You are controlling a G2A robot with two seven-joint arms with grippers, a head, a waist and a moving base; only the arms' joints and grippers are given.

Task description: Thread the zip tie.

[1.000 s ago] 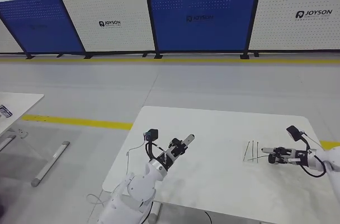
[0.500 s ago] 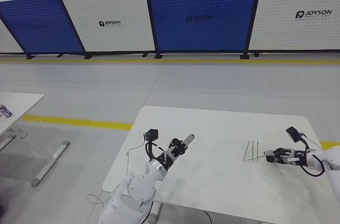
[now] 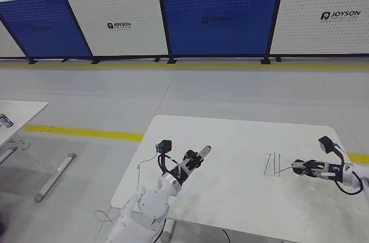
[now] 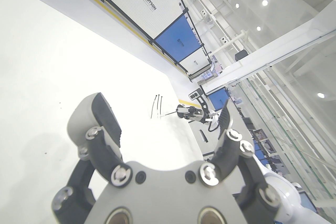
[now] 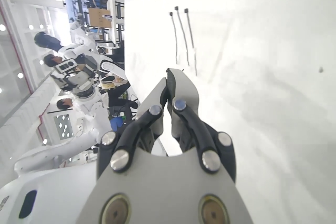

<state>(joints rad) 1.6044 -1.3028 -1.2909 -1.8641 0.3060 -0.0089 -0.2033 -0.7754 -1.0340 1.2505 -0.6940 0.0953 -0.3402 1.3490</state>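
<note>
- Your right claw is at 3 o'clock on the tabletop, with its jaws together on one end of a zip tie.
- The rest of the zip tie sticks out toward 9 o'clock. I'd say it's gripped by the end to leave the length free for feeding. I can't tell which end is pinched, or whether the free tip touches the tabletop.
- The loose ties lie side by side just beyond the claw tip, at 9 to 10 o'clock from it. The held tie passes near their closer ends.
- Right arm pose: low, forearm roughly level, claw aimed at 9 o'clock.
- Your left claw is at 8 o'clock with its jaws wide apart and empty. It's tilted up toward 1 o'clock, well apart from the tie. It looks ready to take the other end.
</note>
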